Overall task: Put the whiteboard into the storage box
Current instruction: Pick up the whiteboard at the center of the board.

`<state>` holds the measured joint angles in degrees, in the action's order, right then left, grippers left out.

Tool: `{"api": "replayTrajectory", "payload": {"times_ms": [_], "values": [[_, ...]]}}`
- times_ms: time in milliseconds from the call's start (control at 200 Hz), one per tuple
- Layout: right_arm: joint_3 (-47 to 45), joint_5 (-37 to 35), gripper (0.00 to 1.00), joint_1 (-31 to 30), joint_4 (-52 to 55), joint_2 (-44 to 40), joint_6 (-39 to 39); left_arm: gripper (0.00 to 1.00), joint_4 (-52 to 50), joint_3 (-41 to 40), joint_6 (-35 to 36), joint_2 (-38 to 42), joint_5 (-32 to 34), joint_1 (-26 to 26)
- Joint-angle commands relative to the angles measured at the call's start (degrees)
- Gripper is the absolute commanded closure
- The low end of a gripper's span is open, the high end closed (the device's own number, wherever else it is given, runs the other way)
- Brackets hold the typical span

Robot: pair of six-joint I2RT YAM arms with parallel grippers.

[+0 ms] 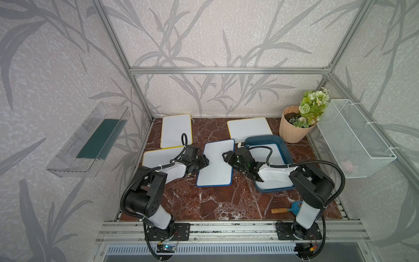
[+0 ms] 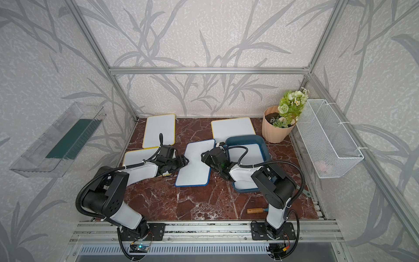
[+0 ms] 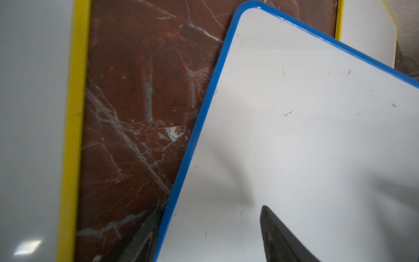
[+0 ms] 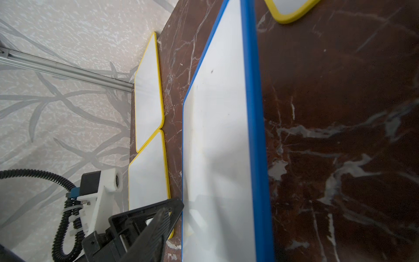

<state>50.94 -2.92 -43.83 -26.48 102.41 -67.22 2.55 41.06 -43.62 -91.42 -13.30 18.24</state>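
Since the blue-rimmed white rectangular whiteboard (image 1: 215,172) lies flat just beside the shallow teal plastic storage box (image 1: 265,137), left gripper (image 1: 206,161) spread astride its edge, right gripper (image 1: 224,156) partly open, both should pinch opposite edges, lifting level.

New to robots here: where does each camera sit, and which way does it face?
Top views: high in front, looking down toward the back wall; both arms, left gripper and right gripper show.
Left wrist: on the left arm, looking down at the blue-edged whiteboard; both own fingers show.
Right wrist: on the right arm, looking across that board at the left gripper; one own finger shows.
Shared: all see the whiteboard.
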Motion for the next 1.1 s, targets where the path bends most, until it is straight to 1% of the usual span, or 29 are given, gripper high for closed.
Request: {"api": "replayTrajectory", "payload": {"times_ms": [0,160,205,275,585,770,885,905,1095], "values": [[2.0,-2.5,0.5,-0.8,-1.8,-2.9,1.9,0.29,-6.1,-2.1,-1.3,0.4,-2.2,0.6],[1.8,-4.6,0.6,-1.2,-2.6,-3.6,2.6,0.29,-6.2,-2.3,-1.5,0.8,-2.2,0.6],[1.8,-5.0,0.61,-1.3,-2.9,-3.7,2.8,0.29,-6.1,-2.4,-1.5,1.0,-2.2,0.6],[1.7,-5.6,0.67,-1.3,-3.3,-3.8,2.9,0.29,-6.3,-2.4,-1.6,1.1,-2.2,0.6],[1.6,-6.2,0.85,-1.6,-4.7,-4.2,4.4,0.29,-6.8,-2.8,-1.6,2.6,-2.0,0.6],[2.4,-6.7,0.91,-1.9,-3.9,-4.3,5.6,0.29,-8.5,-2.4,-1.6,4.6,-1.7,0.6],[3.5,-6.7,0.91,-2.0,-3.4,-4.3,6.9,0.29,-10.2,-1.4,-1.5,7.2,-1.2,0.6],[3.7,-6.7,0.91,-2.0,-3.3,-5.8,7.2,0.29,-10.5,-1.3,-1.5,7.7,-1.1,0.6],[6.5,-6.7,0.95,-2.0,-1.2,-8.0,11.5,0.29,-13.1,0.2,-0.8,11.1,-0.4,0.6]]}}
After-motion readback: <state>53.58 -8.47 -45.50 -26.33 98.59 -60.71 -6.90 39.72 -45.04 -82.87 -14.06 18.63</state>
